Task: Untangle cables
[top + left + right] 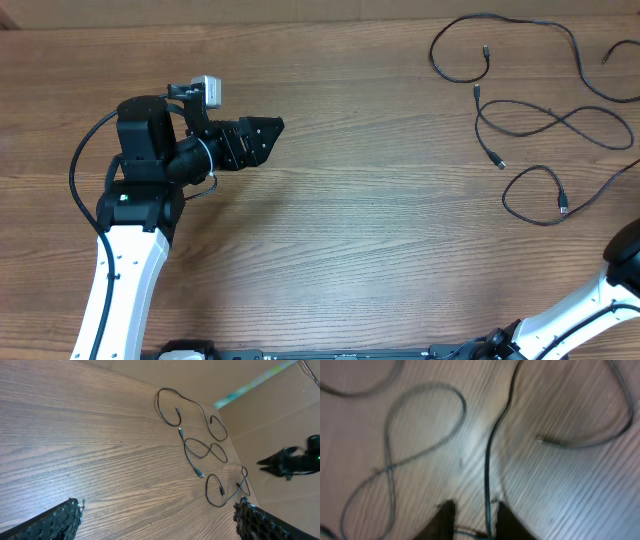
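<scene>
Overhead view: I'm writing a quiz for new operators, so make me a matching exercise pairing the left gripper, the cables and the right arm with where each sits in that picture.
Things:
1. left gripper
2. cables
3. right arm

Places:
A. lower right corner, partly cut off by the edge
B. upper right, lying in loose loops on the wood
C. left half of the picture

Pairs: 1-C; 2-B; 3-A

White arm links (125, 290), black joints (140, 135) and looped cable (78, 160) — black left end effector (268, 132)
</scene>
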`<action>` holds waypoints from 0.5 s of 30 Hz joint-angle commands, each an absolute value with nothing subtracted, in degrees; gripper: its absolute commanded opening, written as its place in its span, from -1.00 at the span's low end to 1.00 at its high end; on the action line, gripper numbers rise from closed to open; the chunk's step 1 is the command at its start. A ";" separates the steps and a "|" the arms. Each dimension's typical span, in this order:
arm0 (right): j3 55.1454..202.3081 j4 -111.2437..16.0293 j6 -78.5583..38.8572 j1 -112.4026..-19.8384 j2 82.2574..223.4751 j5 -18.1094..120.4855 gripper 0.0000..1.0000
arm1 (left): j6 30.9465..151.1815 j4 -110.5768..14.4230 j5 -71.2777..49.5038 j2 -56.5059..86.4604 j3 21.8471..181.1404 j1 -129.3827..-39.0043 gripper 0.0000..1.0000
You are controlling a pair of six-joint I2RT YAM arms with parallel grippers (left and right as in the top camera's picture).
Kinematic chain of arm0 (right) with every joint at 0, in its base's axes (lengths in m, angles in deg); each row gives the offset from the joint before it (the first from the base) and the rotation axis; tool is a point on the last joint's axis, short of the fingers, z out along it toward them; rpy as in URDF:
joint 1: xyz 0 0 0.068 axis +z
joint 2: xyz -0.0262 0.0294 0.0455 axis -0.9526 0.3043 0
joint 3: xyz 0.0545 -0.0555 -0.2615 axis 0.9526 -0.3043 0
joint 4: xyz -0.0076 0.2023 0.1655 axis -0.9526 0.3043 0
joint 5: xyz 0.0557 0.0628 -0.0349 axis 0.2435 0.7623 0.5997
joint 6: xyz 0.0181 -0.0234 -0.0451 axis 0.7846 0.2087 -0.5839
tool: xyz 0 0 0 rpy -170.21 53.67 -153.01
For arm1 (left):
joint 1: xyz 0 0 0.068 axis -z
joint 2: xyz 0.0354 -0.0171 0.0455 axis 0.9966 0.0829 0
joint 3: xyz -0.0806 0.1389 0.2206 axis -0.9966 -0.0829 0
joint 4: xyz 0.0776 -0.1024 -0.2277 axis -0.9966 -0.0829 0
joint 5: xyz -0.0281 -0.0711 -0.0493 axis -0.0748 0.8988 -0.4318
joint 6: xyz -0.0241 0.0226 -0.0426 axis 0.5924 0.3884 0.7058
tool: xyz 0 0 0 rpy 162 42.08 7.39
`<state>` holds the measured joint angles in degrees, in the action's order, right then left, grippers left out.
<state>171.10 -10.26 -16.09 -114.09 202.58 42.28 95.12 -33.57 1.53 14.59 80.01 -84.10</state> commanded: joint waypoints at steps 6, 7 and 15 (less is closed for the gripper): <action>169.48 -10.61 -15.46 -114.39 201.92 42.17 -0.92 | 94.00 -33.36 1.33 14.86 81.04 -84.07 1.00; 168.12 -11.07 -15.11 -114.41 201.92 42.13 -0.92 | 94.00 -33.33 1.33 14.86 81.04 -84.10 1.00; 157.55 -17.48 -14.26 -114.41 201.92 42.43 -0.93 | 94.00 -33.47 1.37 14.86 81.04 -84.07 1.00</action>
